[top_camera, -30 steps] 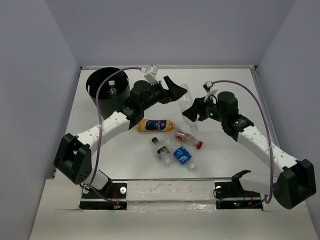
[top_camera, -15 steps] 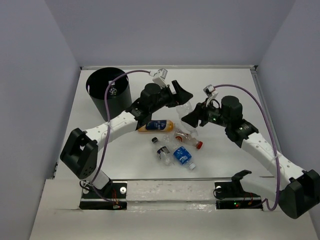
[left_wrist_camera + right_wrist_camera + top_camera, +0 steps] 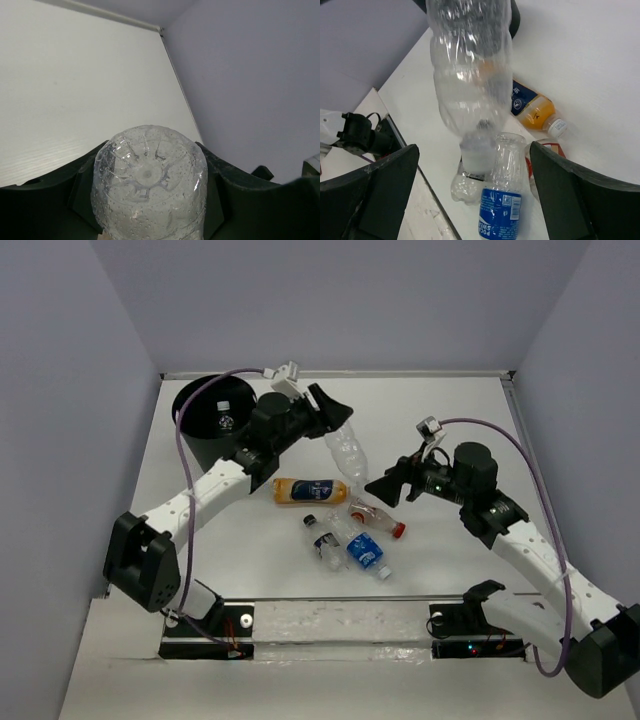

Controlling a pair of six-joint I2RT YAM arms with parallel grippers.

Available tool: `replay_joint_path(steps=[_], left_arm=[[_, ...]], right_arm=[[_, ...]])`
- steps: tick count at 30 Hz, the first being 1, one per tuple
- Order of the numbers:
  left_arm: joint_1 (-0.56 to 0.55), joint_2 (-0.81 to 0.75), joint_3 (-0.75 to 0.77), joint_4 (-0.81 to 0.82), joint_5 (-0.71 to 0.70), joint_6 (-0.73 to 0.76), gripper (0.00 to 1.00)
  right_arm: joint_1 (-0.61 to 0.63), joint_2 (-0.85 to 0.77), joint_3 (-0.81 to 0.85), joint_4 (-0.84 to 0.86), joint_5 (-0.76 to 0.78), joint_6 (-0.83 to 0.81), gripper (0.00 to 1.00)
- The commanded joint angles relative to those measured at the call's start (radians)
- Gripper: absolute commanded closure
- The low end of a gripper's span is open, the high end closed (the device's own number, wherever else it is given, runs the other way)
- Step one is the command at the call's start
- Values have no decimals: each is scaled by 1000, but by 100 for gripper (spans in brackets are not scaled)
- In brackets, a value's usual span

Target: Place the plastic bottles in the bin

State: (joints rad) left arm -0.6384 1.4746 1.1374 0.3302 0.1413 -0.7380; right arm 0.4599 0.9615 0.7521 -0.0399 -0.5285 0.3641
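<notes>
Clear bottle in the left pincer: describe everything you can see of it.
The clear bottle is transparent ribbed plastic, unlabelled, seemingly empty, with droplets on its petal-shaped base and a white cap. It hangs in the air, base up and cap down, slightly tilted. Only the left pincer touches it, closed on the base end.

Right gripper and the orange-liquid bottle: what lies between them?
The clear bottle, gripped by the left gripper, hangs between the open right gripper and the orange-liquid bottle. The right wrist view shows it best.
</notes>
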Motion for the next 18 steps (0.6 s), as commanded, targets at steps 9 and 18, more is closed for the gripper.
replay_joint_path(steps=[9,18], left_arm=[[430,-289,319,-325,-210,251,67],[631,-226,323,-243,-540,330,67]], right_arm=[[11,-207,-117,-48,27,9,7],[11,-187,-138,-31,55,13,9]])
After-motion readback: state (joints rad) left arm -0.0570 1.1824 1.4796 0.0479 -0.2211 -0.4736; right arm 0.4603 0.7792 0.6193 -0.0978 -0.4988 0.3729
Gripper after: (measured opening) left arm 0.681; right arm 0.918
